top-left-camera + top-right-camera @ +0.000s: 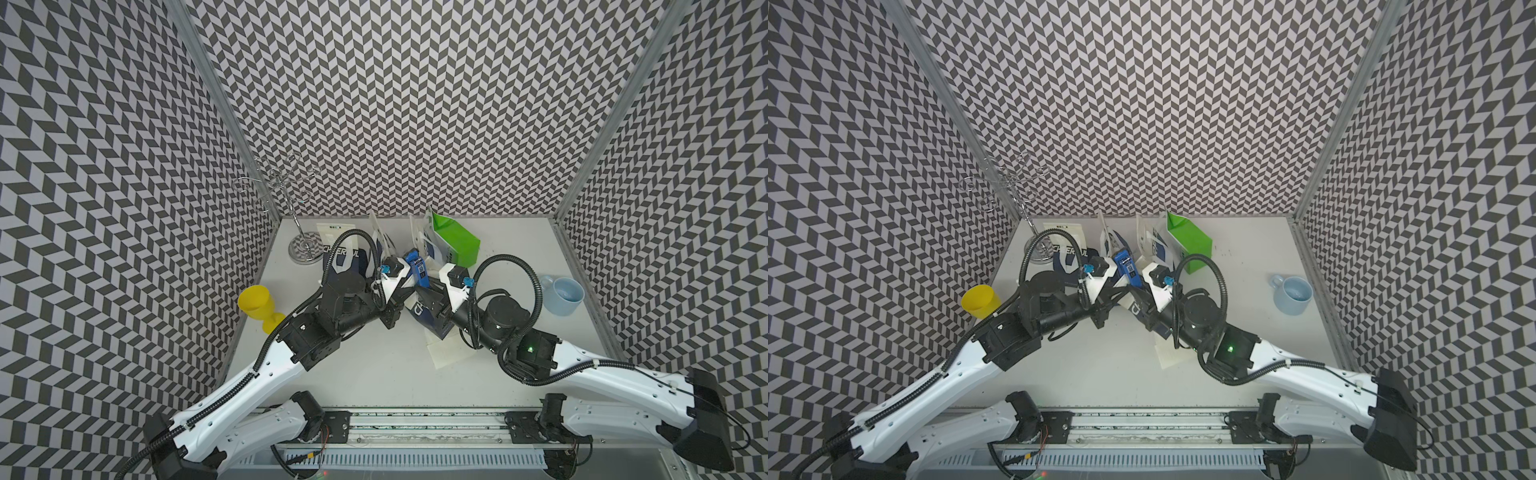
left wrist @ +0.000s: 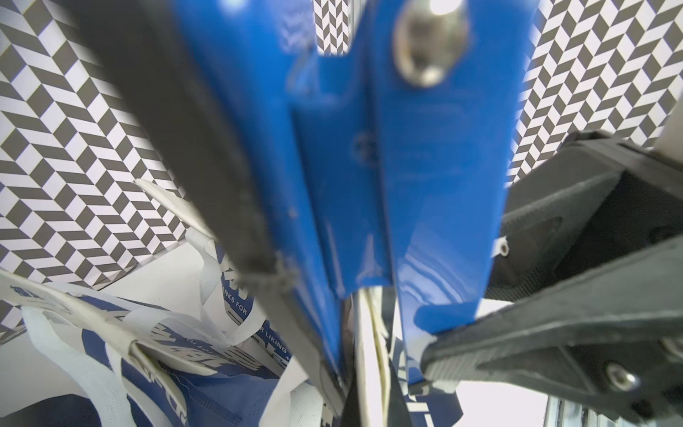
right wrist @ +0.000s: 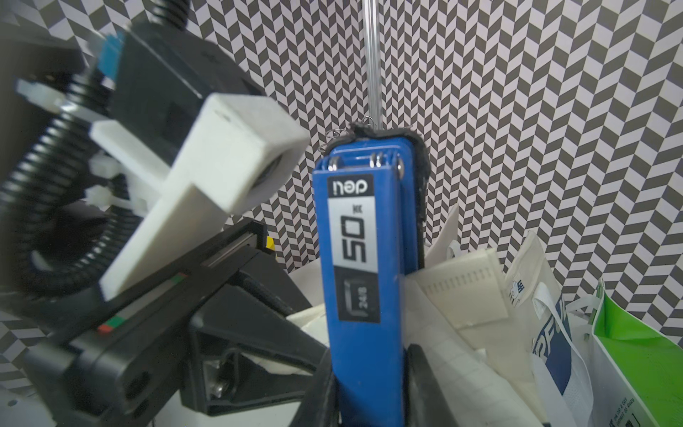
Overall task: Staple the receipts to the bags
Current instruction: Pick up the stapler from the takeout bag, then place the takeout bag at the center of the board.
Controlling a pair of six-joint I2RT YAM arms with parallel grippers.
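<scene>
right wrist view is showing us the blue stapler (image 3: pixel 366 258) standing on end, and our right pincer (image 3: pixel 369 373) is gripping it from both sides. our left pincer (image 3: pixel 306 351) is sitting closed beside it; we cannot tell whether it is pinching anything. a receipt (image 3: pixel 465 292) is leaning against the stapler, amid the dark blue bags (image 3: pixel 550 351) and the green bag (image 3: pixel 635 362) at the far middle of the table (image 1: pixel 374 365). more receipts (image 1: pixel 444 353) are lying near our right arm.

We see a green bag (image 1: pixel 457 245) standing at the back, blue bags (image 1: pixel 345 259) near it, and pale receipts (image 1: pixel 446 353) lying flat in front.
</scene>
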